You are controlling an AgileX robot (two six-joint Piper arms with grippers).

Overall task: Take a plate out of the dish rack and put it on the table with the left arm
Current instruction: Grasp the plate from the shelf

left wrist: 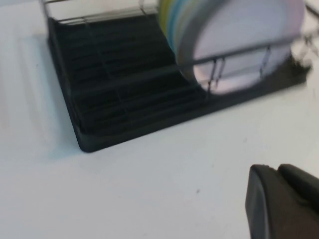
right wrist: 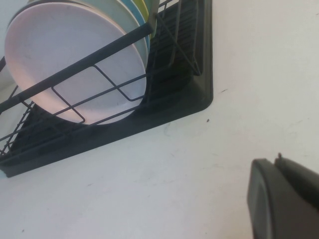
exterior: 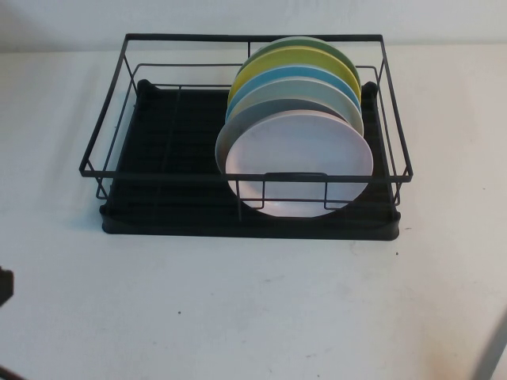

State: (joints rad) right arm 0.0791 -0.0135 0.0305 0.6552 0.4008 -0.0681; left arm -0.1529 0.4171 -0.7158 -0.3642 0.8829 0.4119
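The pale pink plate [exterior: 299, 162] stands on edge at the front of a row of plates in the right half of the black wire dish rack [exterior: 158, 174]. It also shows in the left wrist view [left wrist: 244, 45] and the right wrist view [right wrist: 65, 55]. My left gripper [left wrist: 276, 169] is shut and empty, well above the white table [exterior: 238, 309], in front of and to the left of the rack. My right gripper [right wrist: 276, 160] is shut and empty, over the table near the rack's front right corner [right wrist: 199, 99]. Only slivers of both arms show in the high view.
Behind the pink plate stand a pale grey-blue plate [exterior: 295, 96], a light blue plate [exterior: 289, 77], a yellow plate [exterior: 281, 59] and a green one [exterior: 301, 42]. The rack's left half [left wrist: 114, 94] holds no plates. Bare table lies in front of the rack.
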